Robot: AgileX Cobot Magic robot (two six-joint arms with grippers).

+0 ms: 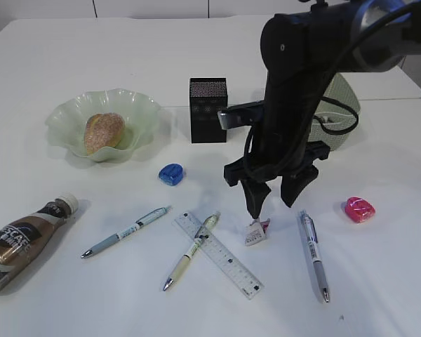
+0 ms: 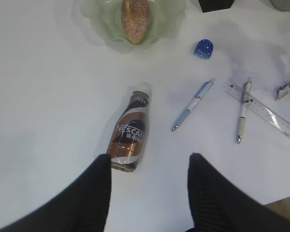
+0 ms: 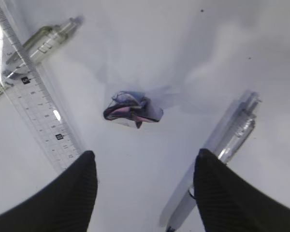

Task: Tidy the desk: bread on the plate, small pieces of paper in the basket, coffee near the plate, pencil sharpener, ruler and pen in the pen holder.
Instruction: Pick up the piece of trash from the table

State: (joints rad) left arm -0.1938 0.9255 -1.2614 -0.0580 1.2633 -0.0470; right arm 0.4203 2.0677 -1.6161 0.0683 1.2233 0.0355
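Basket (image 1: 344, 105) mostly hidden behind the arm, coffee bottle (image 1: 21, 242) base cut off (lower left edge), ruler (image 3: 31, 96) markings blurred

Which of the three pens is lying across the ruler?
The green-tinted pen in the middle; it crosses the clear ruler. The blue pen and grey pen lie apart.

Just a plain white table (image 1: 70, 56) under everything, with a seam running across behind the stuff.

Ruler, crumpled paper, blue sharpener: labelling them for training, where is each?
ruler (image 1: 221, 257), exterior view, middle of its strip.
crumpled paper (image 3: 131, 108), right wrist view, centre.
blue sharpener (image 1: 171, 174), exterior view, top face.
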